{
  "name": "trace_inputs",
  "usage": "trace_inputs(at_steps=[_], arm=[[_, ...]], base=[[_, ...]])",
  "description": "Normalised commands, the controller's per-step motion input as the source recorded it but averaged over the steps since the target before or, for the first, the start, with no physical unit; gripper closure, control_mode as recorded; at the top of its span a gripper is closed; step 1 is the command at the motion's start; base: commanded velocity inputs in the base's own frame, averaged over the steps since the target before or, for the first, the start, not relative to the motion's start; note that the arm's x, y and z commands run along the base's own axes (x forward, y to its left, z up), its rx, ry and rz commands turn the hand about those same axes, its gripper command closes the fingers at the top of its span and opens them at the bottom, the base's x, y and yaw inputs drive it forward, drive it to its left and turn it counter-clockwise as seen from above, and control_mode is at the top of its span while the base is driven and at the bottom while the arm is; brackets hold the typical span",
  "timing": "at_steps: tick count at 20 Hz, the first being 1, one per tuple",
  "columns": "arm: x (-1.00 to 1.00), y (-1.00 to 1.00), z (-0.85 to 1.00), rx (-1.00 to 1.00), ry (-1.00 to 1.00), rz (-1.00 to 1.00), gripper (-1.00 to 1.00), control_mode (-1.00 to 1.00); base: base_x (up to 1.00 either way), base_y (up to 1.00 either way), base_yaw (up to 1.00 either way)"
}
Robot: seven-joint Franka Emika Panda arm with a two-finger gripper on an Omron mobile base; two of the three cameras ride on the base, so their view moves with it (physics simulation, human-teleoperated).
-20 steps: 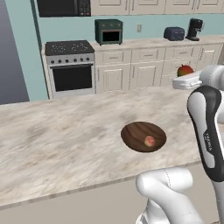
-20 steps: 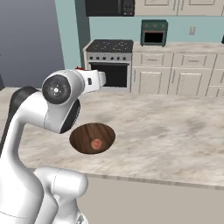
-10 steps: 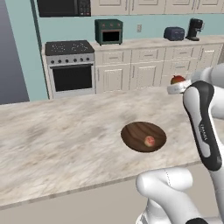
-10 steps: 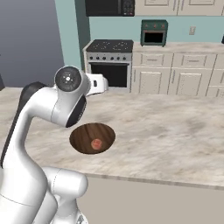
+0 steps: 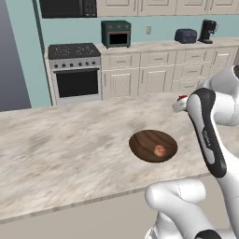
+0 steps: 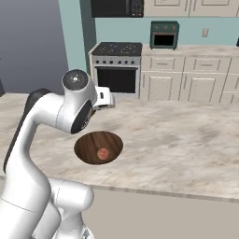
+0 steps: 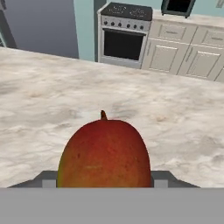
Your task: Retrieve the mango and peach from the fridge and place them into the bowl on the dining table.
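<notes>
The jaws pinch the mango [image 7: 104, 153], which sits squarely between them, red-orange with a yellow-green edge and its stem pointing away from the hand. The gripper [image 5: 180, 102] hangs above the dining table [image 5: 70, 149], off to the far right of the bowl [image 5: 153, 145] in the left base view. The peach [image 5: 159, 150] lies inside the bowl, toward its near side. Beyond the table stand a stove [image 6: 115, 67], white cabinets [image 6: 186, 77] and a green toaster oven [image 5: 116, 33]. The arm arches up and forward, hand tilted downward over the tabletop.
</notes>
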Motion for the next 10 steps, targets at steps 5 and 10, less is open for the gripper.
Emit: trace_inputs(at_steps=[5,10], arm=[[0.06,0.15,-0.55,-0.05,0.12,0.00,1.00,-1.00],[0.06,0.14,-0.53,-0.04,0.13,0.00,1.00,-1.00]], base=[[0.00,0.00,0.00],[0.00,0.00,0.00]])
